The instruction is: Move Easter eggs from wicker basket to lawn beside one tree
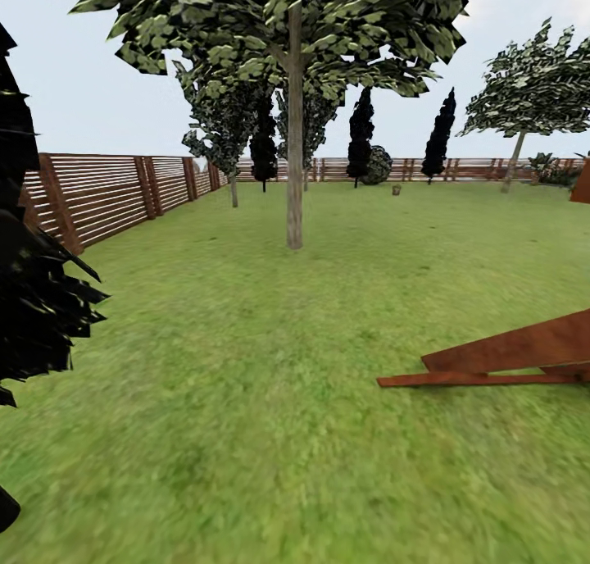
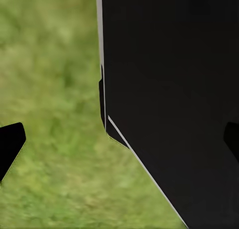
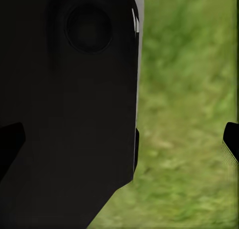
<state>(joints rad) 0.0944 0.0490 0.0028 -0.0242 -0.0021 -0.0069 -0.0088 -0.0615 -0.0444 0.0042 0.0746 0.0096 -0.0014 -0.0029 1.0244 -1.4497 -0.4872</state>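
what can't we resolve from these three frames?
- Small brown object far across the lawn, head view: too small to tell whether it is the basket; no eggs can be made out.
- Left wrist view: a black robot panel covers the ground past the left gripper.
- Right wrist view: a black robot body does likewise past the right gripper.

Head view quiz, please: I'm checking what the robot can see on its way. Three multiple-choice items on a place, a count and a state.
1. Where does the slatted fence run?
A. along the left and far edge of the lawn
B. across the near grass
C. around the nearest tree

2. How many dark narrow cypresses stand by the far fence?
A. one
B. three
C. six

3. How does the nearest tree stand?
A. fallen
B. leaning hard
C. upright

Answers: 1 A, the fence borders the lawn at left and behind. 2 B, three dark spires show there. 3 C, its trunk rises straight.
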